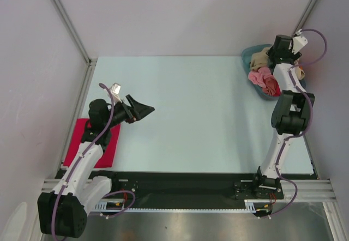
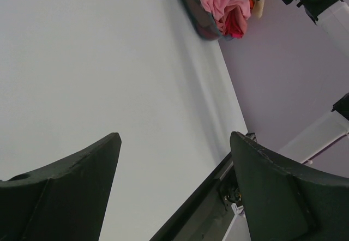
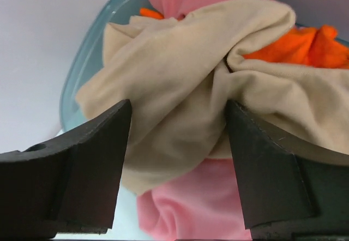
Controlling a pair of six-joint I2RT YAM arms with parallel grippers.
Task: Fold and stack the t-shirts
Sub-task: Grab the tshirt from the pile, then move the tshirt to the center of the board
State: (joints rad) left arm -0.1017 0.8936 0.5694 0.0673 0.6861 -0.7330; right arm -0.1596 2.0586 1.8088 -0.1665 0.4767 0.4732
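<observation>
A crumpled tan t-shirt (image 3: pixel 180 77) lies on top of the pile in the teal basin (image 3: pixel 82 77), over a pink t-shirt (image 3: pixel 191 208) and an orange one (image 3: pixel 297 44). My right gripper (image 3: pixel 179 115) is open just above the pile, with a bunch of tan cloth showing between its fingers. From above, the right gripper (image 1: pixel 278 54) hangs over the basin (image 1: pixel 248 53), where the tan (image 1: pixel 258 61), pink (image 1: pixel 260 77) and red (image 1: pixel 272 88) t-shirts show. A folded magenta-red t-shirt (image 1: pixel 82 145) lies flat at the table's left edge. My left gripper (image 1: pixel 143 110) is open and empty above the table.
The basin stands in the far right corner, close to the right wall and frame post (image 1: pixel 311 6). A black rail (image 1: pixel 180 184) runs along the table's near edge. The left arm (image 1: pixel 95 129) partly covers the folded shirt.
</observation>
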